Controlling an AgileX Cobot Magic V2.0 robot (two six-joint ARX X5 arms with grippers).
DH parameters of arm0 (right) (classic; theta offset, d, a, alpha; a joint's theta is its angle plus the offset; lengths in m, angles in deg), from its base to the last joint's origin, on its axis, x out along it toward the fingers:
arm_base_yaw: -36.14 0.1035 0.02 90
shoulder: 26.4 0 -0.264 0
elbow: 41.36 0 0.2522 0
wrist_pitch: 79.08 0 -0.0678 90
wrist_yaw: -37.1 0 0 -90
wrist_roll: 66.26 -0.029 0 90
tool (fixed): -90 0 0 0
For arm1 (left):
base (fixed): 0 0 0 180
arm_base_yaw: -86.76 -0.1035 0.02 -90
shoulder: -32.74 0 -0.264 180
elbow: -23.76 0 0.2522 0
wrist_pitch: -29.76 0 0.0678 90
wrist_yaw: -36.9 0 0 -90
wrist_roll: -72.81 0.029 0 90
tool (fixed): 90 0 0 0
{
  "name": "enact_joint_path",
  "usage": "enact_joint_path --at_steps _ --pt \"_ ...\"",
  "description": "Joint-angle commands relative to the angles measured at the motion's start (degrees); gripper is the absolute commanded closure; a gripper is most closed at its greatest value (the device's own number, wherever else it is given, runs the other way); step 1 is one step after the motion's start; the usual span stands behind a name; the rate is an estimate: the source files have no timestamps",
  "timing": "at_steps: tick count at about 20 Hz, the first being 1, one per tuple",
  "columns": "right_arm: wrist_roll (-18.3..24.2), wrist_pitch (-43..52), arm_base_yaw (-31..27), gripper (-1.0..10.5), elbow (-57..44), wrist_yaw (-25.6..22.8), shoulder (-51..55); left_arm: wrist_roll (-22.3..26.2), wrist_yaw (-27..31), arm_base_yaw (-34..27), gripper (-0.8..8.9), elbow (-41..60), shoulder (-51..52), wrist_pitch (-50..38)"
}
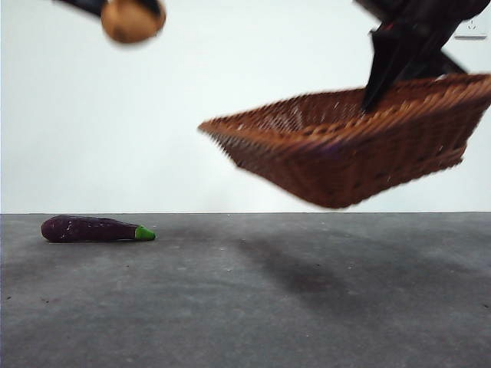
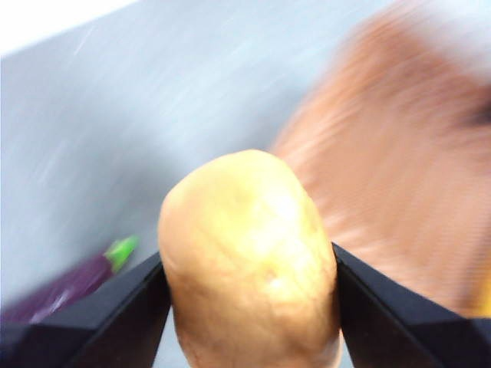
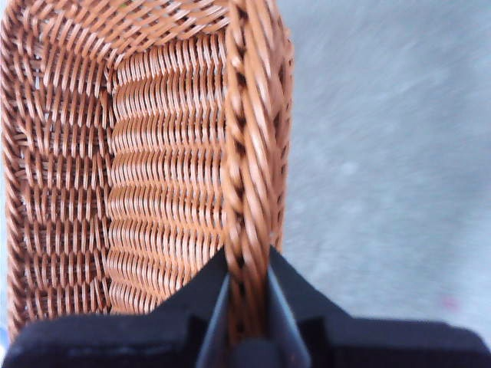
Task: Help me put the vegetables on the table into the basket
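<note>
My left pincer pinches the tan-brown oval potato, high off the dark grey bench. Beyond it, my right pincer clamps the braided rim of the reddish-brown woven wicker basket, lifted and tilted. Next, I judge: carry the potato over and release. The dark-purple eggplant lies far below on the bench.

Eggplant on table — basket above, right.

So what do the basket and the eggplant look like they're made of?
The basket looks like woven wicker, reddish-brown and matte, with visible strands and a braided rim that the right gripper pinches. The eggplant looks like glossy plastic, probably a toy: uniform purple skin, bright green tip.
</note>
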Motion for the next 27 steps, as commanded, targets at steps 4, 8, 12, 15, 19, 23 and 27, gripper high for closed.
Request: enact_joint_path --at_steps 4,8,12,15,19,23,27 --pt "-4.96 5.97 5.92 9.6 0.15 1.53 -3.02 9.2 -0.31 13.55 8.2 0.35 1.6 7.91" --pt "-5.2 5.75 9.35 9.6 0.15 1.81 -2.99 12.76 1.92 22.77 8.2 0.59 -4.92 7.54" --pt "-5.29 5.4 9.75 9.6 0.15 3.21 -2.91 14.93 3.69 24.63 8.2 0.59 -14.36 9.62" --pt "-5.07 5.35 9.73 9.6 0.15 3.17 -2.91 14.93 3.65 25.16 8.21 0.59 -18.49 9.29" --pt "-4.68 5.84 9.73 9.6 0.15 3.19 -2.91 11.89 0.9 25.16 6.0 0.59 -20.55 9.84" --pt "-4.66 5.79 9.73 9.6 0.15 3.17 -2.91 9.31 1.09 24.04 3.73 0.57 -20.37 9.16" --pt "-4.68 5.79 9.73 9.6 0.15 3.17 -2.91 7.85 1.11 22.01 3.73 0.04 -17.55 8.98"
